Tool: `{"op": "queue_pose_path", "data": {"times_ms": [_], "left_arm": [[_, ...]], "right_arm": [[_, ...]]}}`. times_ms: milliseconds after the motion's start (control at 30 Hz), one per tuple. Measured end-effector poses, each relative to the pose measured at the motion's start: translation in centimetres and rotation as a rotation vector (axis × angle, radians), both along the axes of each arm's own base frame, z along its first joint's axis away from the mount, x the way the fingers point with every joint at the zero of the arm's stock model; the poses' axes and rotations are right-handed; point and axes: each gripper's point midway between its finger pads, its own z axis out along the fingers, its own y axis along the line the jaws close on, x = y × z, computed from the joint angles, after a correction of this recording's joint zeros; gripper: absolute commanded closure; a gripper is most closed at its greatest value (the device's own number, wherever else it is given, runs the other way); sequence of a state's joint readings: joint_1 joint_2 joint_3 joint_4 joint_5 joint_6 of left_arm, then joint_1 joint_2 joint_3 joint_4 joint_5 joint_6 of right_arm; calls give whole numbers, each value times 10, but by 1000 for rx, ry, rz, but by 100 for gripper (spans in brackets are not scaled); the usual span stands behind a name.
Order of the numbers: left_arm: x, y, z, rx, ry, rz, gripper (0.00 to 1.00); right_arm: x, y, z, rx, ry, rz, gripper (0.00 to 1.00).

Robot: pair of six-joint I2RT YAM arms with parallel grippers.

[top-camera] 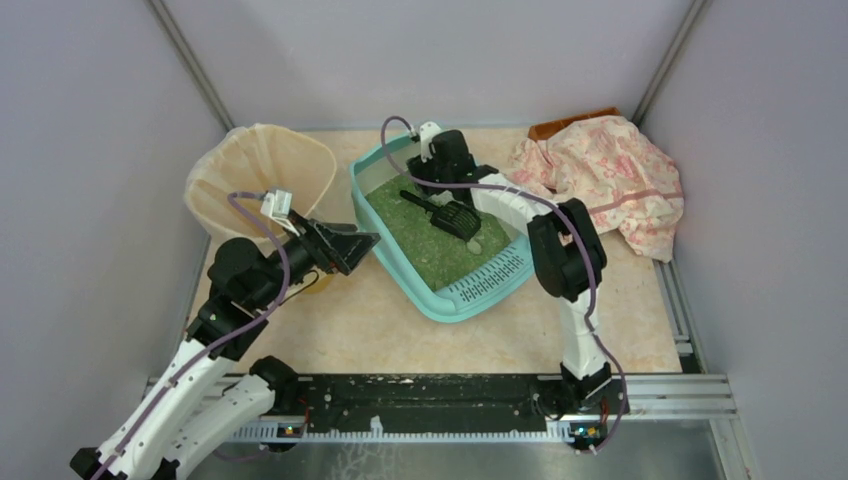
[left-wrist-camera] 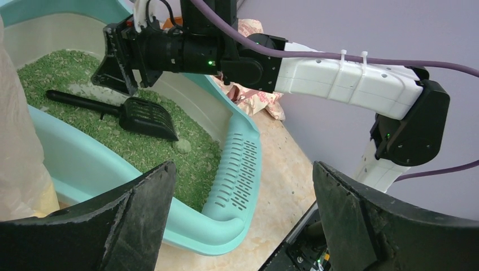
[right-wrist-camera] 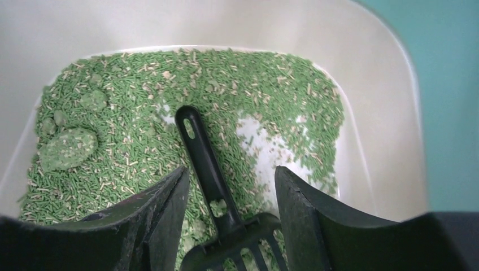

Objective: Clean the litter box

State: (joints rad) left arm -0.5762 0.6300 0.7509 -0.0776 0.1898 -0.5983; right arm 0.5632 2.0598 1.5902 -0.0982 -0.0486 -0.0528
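The teal litter box (top-camera: 438,302) lies mid-table with green granules inside and its slotted grate (top-camera: 492,274) at the near right end. A black scoop (top-camera: 447,213) lies on the granules. My right gripper (top-camera: 426,184) hangs over the box's far end, open. In the right wrist view its jaws (right-wrist-camera: 231,186) stand on either side of the scoop handle (right-wrist-camera: 199,148), just above it, not closed on it. Greenish clumps (right-wrist-camera: 68,148) lie to the left. My left gripper (top-camera: 362,244) is open and empty beside the box's left rim (left-wrist-camera: 237,226).
A beige bag-lined bin (top-camera: 262,160) stands at the back left, close behind my left gripper. A pink flowered cloth (top-camera: 610,180) lies heaped at the back right. Grey walls close in three sides. A metal rail (top-camera: 660,395) runs along the near edge.
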Motion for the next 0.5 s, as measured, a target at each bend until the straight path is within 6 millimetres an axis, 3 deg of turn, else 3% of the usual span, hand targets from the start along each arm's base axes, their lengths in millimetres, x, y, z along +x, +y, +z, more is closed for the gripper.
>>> {"op": "queue_pose_path", "data": {"times_ms": [133, 267, 500], "left_arm": [[0, 1, 0, 1, 0, 4, 4], [0, 2, -3, 9, 6, 9, 4], [-1, 6, -4, 17, 7, 24, 4]], "right_arm": [[1, 16, -10, -34, 2, 58, 41], [-14, 27, -36, -83, 47, 112, 40], [-21, 29, -64, -116, 94, 131, 42]]}}
